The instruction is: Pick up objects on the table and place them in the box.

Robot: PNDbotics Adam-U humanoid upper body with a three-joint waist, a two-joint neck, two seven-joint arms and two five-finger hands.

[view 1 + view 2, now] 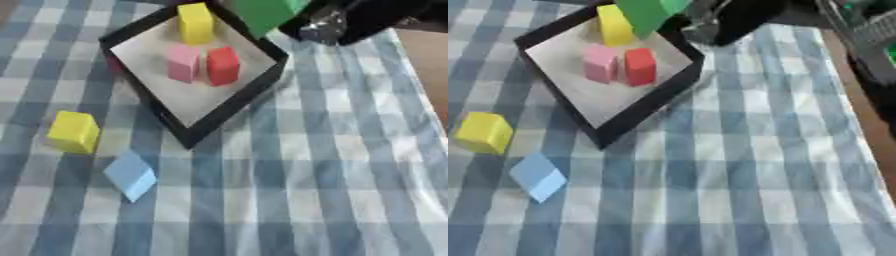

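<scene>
A green block [265, 14] is held up by the right hand [337, 22], curled round it, over the far right rim of the box [229, 107]. The box floor lies just left and nearer.

Blue-and-white checked cloth [332, 165] covers the tabletop [429, 60], whose brown surface shows bare along the right edge. At the upper right, the dark right arm with a green part reaches in over the tabletop.
</scene>
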